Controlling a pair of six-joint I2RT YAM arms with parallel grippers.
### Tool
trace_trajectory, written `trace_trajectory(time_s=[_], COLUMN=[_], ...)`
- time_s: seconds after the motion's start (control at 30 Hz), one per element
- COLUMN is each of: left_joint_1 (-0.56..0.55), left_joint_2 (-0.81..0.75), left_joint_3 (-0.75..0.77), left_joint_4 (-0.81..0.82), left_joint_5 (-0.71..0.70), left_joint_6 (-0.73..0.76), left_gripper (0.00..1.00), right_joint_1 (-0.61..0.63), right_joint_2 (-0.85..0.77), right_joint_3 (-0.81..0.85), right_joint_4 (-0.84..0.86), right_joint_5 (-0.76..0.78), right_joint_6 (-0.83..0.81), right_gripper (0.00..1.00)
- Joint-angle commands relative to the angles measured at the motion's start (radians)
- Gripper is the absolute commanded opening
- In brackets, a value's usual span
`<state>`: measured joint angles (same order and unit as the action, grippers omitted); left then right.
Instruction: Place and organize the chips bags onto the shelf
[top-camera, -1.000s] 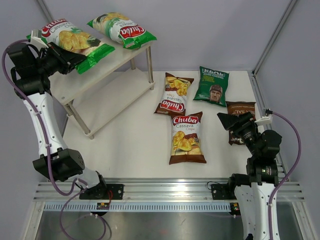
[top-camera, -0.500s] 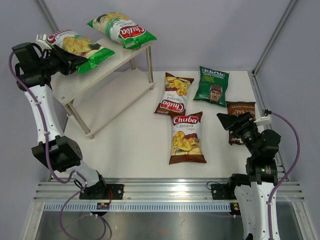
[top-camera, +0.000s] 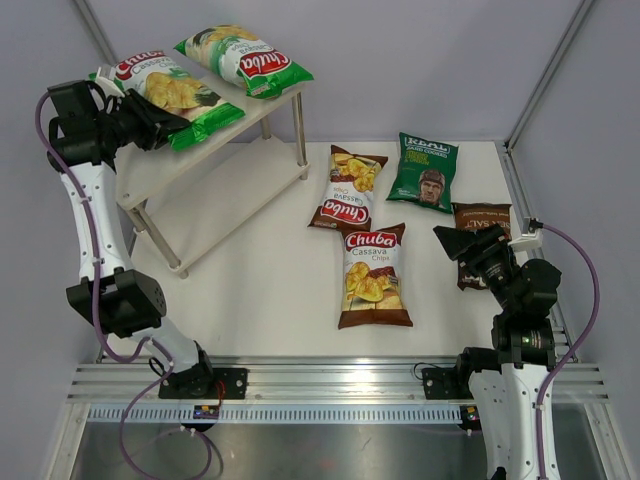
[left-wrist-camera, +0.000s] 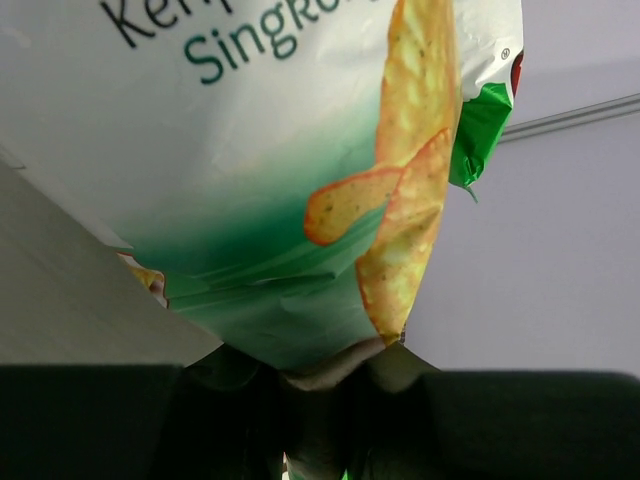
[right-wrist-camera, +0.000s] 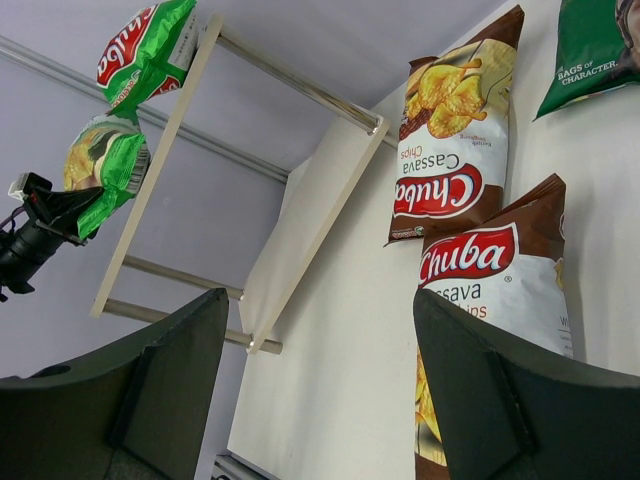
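Note:
My left gripper (top-camera: 148, 122) is shut on the bottom seam of a green-white chips bag (top-camera: 172, 92), holding it tilted over the left end of the shelf's (top-camera: 165, 165) top board. In the left wrist view that bag (left-wrist-camera: 250, 150) fills the frame, its seam pinched at my left gripper (left-wrist-camera: 320, 375). A second green-white bag (top-camera: 245, 60) lies on the top board's far end. Two brown bags (top-camera: 350, 188) (top-camera: 374, 275), a dark green bag (top-camera: 424, 170) and a dark brown bag (top-camera: 482, 235) lie on the table. My right gripper (top-camera: 455, 242) hovers open and empty over the dark brown bag.
The shelf's lower board (top-camera: 220, 190) is bare. Grey walls close in behind and on both sides of the white table (top-camera: 260, 290). An aluminium rail (top-camera: 330, 375) runs along the near edge.
The left arm has carried the green-white bag to the right and further over the top board. The right arm has not moved.

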<state>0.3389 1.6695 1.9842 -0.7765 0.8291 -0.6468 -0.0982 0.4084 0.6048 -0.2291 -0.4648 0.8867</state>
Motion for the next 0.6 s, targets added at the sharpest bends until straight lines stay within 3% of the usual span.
trace_trajectory(time_s=[0.0,0.57], left_joint_1=[-0.021,-0.070], left_joint_2=[0.007,0.033], left_joint_3=[0.039,0.057], left_joint_4=[-0.012,0.023], left_joint_5=[-0.035,-0.053], left_joint_6=[0.018,-0.034], left_gripper=[0.23,0.25], right_joint_1=[0.003,0.003], right_joint_2=[0.000,-0.025], right_joint_3=[0.009,0.021], right_joint_4=[0.027,-0.012], right_joint_5=[-0.009,-0.009], right_joint_6=[0.003,0.000], right_gripper=[0.82,0.83])
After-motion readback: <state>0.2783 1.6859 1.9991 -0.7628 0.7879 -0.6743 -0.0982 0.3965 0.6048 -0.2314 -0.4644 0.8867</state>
